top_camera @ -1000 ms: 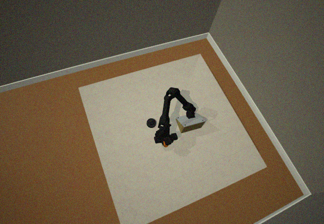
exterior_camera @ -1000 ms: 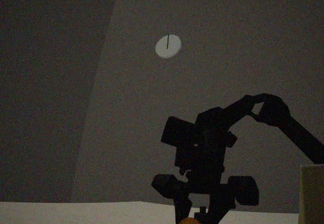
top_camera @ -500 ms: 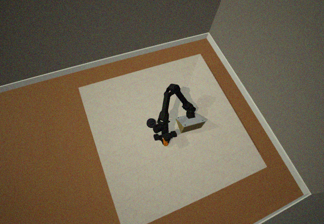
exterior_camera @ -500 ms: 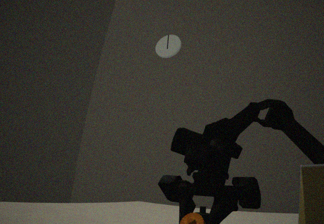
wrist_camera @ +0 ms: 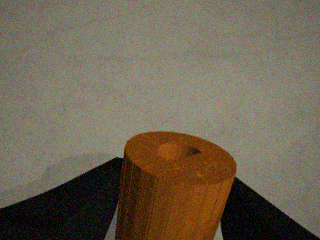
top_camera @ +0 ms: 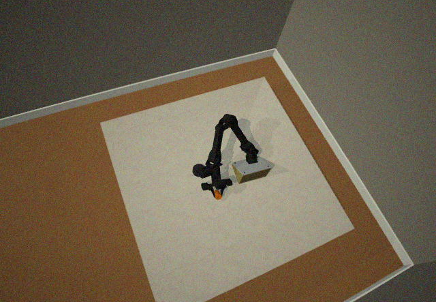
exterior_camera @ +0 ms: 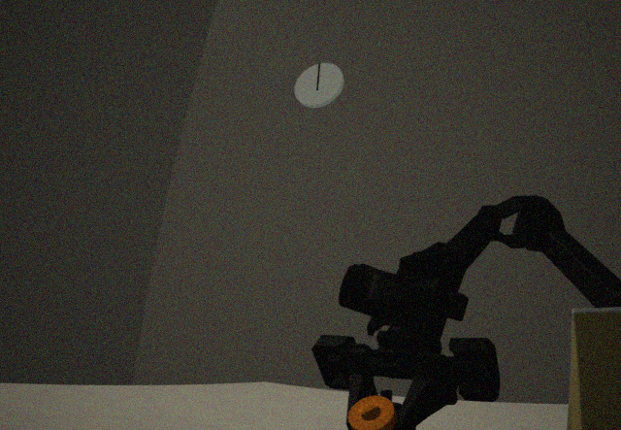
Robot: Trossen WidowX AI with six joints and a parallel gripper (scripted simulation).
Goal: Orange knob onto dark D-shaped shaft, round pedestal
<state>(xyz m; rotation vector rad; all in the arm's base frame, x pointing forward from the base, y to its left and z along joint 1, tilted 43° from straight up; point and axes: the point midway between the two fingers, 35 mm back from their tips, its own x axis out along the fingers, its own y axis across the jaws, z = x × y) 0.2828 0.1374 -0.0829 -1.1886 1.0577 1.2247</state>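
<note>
The gripper is shut on the orange knob. The knob is held off the table, with a dark finger on each side. In the exterior view the knob is tilted and its end face, with a dark hole, points towards that camera. The wrist view shows the knob's end face with a bright patch and a small dark patch at the hole; the hole's flat side is not clear there. The round pedestal can be made out in the top view, just left of the arm's wrist parts; its shaft cannot be made out in any view.
The arm's base stands on a block with a grey top and yellowish sides, to the right of the gripper in the top view. A pale square surface lies under everything, on a brown floor edged by walls.
</note>
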